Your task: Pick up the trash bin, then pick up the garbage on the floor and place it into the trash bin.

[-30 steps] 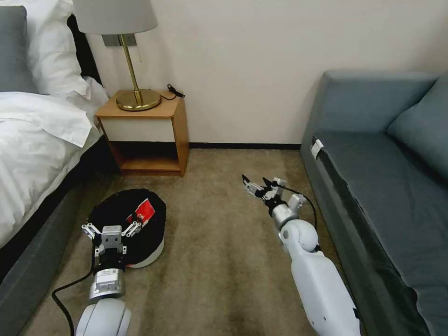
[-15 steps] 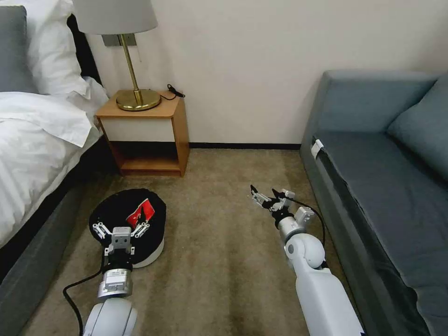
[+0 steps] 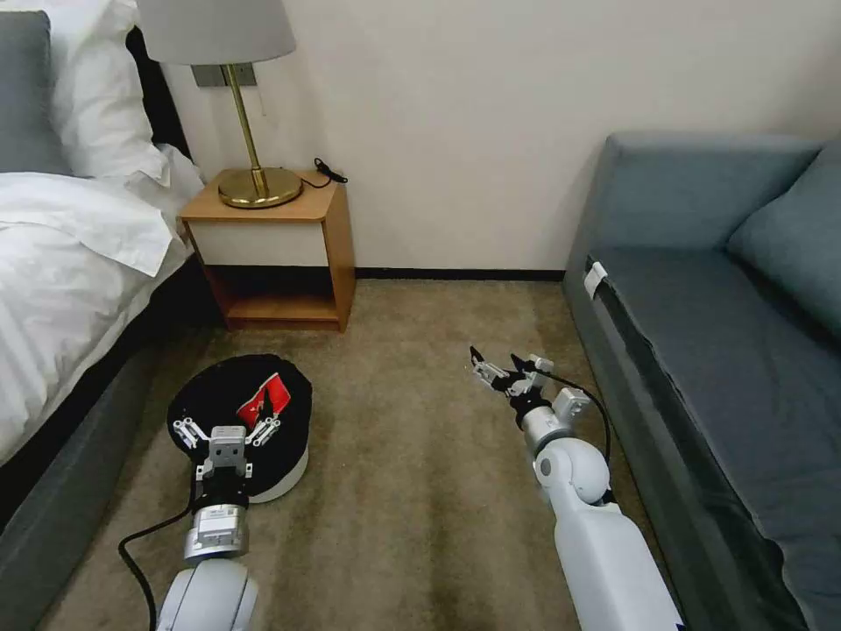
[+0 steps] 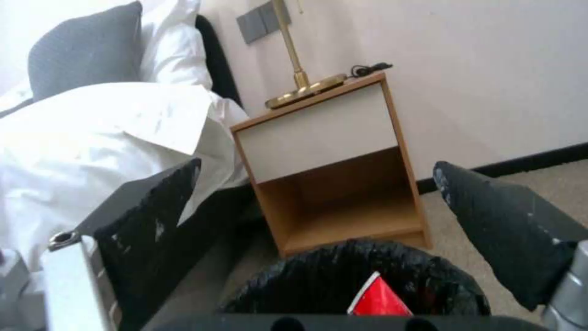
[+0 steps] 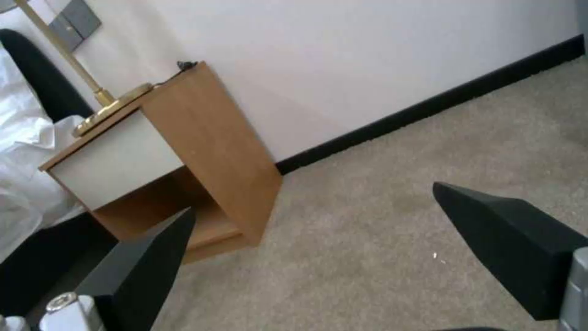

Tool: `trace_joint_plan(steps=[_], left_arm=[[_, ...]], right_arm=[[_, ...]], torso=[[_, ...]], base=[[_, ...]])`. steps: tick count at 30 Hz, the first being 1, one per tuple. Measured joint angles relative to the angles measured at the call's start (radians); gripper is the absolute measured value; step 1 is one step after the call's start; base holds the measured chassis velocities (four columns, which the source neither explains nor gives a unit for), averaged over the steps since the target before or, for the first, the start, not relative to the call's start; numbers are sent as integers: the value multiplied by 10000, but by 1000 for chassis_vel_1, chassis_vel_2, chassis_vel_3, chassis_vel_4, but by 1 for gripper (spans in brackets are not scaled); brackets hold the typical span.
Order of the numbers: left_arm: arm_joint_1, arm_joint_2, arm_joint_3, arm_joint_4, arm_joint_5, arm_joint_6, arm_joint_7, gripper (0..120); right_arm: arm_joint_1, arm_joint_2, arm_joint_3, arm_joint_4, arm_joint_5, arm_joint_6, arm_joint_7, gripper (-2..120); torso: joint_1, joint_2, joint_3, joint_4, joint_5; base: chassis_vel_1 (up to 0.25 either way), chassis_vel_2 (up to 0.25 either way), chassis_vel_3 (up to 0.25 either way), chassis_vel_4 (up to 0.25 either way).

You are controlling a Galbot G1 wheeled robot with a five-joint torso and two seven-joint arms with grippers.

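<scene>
The trash bin (image 3: 263, 412), white and lined with a black bag, stands on the carpet (image 3: 412, 491) near the bed (image 3: 61, 289) and in front of the wooden nightstand (image 3: 280, 254). A red-and-white packet (image 3: 265, 396) lies inside it. The left gripper (image 3: 227, 429) hovers over the bin's near rim, jaws spread wide and holding nothing. The right gripper (image 3: 501, 366) hangs above bare carpet beside the grey sofa (image 3: 727, 350), well apart from the bin, jaws also wide open and empty.
</scene>
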Motion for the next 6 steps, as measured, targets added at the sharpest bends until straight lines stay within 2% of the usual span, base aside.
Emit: trace_joint_plan(steps=[6], left_arm=[[0, 0, -3, 0, -6, 5, -4, 100]], right_arm=[[7, -3, -4, -7, 1, 2, -4, 100]], torso=[[0, 0, 0, 0, 0]], base=[[0, 0, 0, 0]])
